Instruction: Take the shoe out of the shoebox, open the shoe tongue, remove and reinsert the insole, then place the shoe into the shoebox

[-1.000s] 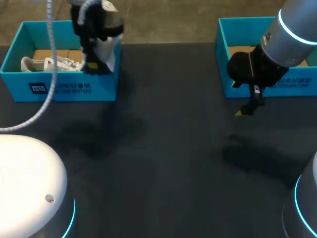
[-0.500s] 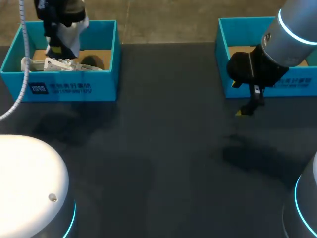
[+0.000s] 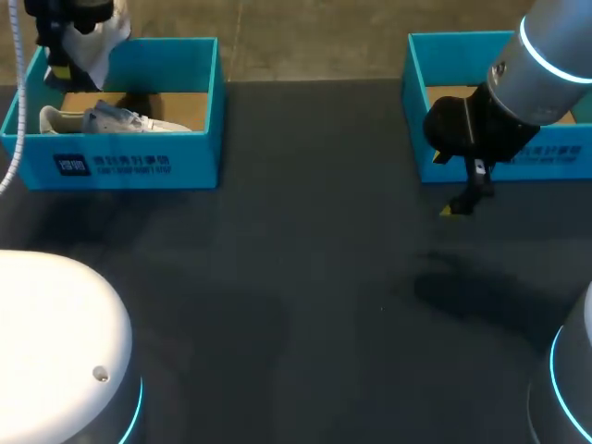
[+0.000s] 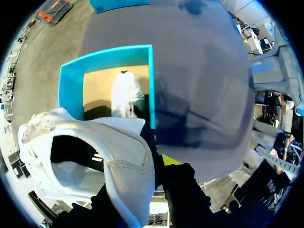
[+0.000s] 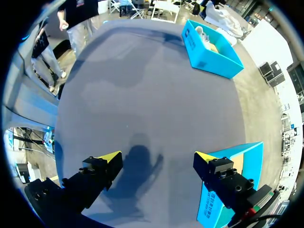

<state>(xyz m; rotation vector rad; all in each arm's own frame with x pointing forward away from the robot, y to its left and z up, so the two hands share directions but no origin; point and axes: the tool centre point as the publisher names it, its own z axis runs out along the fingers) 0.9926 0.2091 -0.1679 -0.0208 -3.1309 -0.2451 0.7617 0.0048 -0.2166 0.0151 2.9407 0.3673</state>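
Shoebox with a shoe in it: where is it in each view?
Head view: shoebox at the far left of the table.
Left wrist view: shoebox ahead of the left gripper, past the held shoe.
Right wrist view: shoebox far across the table.
Shared landmark: white shoe lying inside.
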